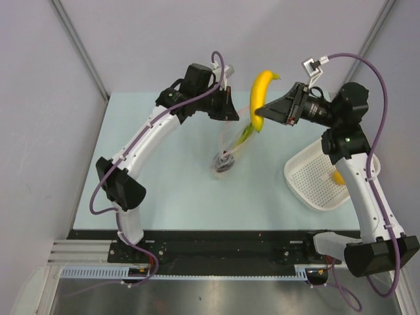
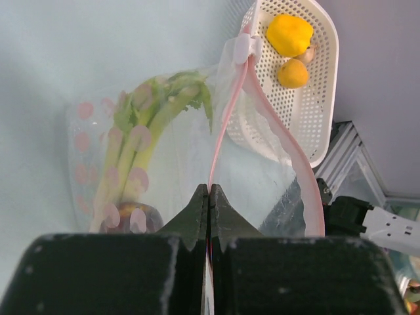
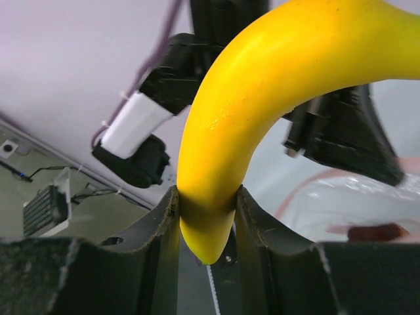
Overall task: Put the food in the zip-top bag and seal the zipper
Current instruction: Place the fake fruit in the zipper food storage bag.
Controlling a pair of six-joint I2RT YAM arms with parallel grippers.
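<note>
While left gripper [image 2: 209, 191] pinches the zipper [image 2: 223, 125], holding zip-top bag [image 2: 190, 164] open near far edge of table [image 1: 170, 190], right gripper [image 3: 205, 213] clamps banana [image 3: 262, 92] above it; leek [image 2: 141, 141] inside.

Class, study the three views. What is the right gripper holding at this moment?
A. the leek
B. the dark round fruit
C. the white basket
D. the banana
D: the right gripper is shut on one end of the banana, while the leek lies inside the zip-top bag.
</note>
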